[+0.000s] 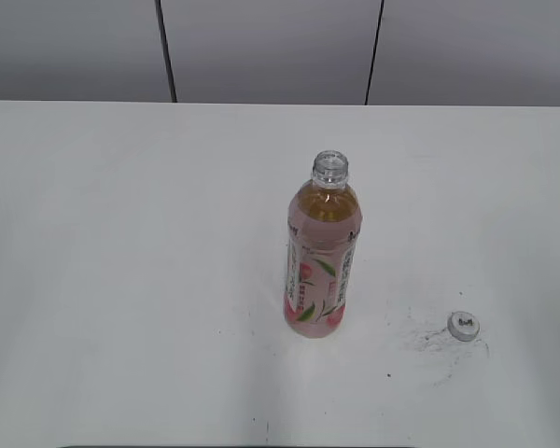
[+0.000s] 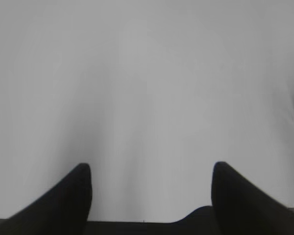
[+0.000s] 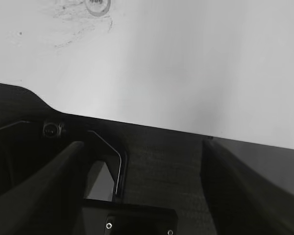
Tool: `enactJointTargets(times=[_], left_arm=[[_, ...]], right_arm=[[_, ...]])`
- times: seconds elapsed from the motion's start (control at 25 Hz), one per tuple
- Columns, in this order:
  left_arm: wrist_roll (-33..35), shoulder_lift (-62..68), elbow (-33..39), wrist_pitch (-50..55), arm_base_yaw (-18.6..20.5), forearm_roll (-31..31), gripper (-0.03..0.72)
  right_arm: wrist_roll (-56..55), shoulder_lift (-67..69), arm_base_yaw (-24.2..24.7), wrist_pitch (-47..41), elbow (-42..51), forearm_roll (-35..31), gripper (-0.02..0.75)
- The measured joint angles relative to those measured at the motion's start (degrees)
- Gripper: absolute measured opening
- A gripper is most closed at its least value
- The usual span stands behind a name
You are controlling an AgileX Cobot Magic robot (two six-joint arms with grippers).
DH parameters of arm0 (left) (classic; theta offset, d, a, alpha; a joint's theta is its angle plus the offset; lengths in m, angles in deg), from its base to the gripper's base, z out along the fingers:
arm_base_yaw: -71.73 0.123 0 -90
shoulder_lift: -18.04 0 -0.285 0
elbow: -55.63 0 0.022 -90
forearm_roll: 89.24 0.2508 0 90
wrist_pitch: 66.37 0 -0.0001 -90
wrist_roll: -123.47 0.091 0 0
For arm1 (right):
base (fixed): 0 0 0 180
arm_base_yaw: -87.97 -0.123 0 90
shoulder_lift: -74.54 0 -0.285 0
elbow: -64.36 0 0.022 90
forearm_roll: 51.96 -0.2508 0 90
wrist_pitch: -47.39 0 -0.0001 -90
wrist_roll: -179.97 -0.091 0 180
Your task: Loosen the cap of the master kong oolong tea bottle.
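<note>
White table [image 1: 121, 280] holds uncapped bottle [image 1: 322, 257], cap [image 1: 463, 326] apart; both jaws released.

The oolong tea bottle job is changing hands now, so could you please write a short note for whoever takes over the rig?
Left end effector: open, empty, over bare table.
Right end effector: open, empty, pulled back past the table's near edge.
Master kong oolong tea bottle: upright near the table's middle, neck open.
Cap: off the bottle, lying on the table to its right, top edge of the right wrist view.
Done: cap is loosened and fully removed.
Left: nothing for the loosening step; neither arm shows in the exterior view.
</note>
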Motion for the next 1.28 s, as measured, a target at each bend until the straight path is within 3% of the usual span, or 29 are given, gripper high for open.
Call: enactJointTargets(times=[0.28,0.56,0.84,1.28], left_arm=[[5.8,-7.2,1.4,2.4,0.0,0.0,0.438],[7.2,-12.1,5.8,-1.7,0.0,-1.2,0.426],[14.6,-16.8,6.7,-4.3,0.0,-7.2,0.423],[15.5,-19.9,6.7,-4.4,0.0,-7.9,0.384]], right_arm=[[3.0,-21.0,0.0,4.4,7.0,0.0,0.545],[3.5,-35.7,0.0,6.3,8.2,0.0,0.545],[3.5,-37.2,0.0,6.4,8.3,0.0,0.545],[3.5,-37.2,0.0,6.5,8.3,0.1,0.545]])
